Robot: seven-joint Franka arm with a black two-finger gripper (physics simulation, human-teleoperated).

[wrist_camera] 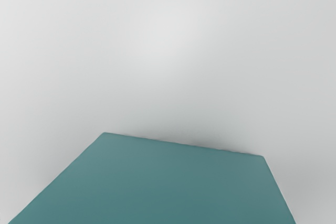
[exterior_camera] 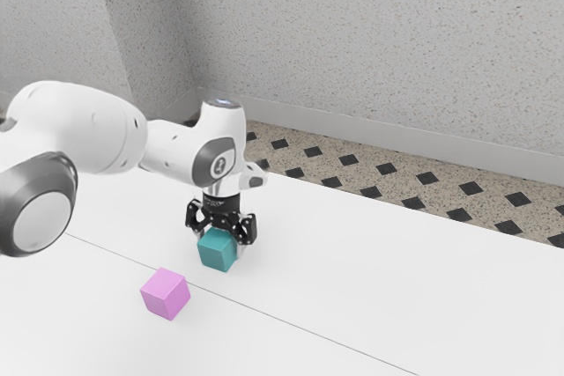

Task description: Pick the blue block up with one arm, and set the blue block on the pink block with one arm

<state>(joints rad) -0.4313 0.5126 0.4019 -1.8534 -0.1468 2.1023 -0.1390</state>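
1 blue block right beneath the gripper, on the table; pinching or spread, unclear.

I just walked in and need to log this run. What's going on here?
A single robot arm has its hand down over the teal block on the white table, at the pickup stage. Whether it has gripped the block, I cannot tell. The pink block, where the teal one is meant to go, sits apart, nearer the camera and toward the exterior view's left, with nothing on it.
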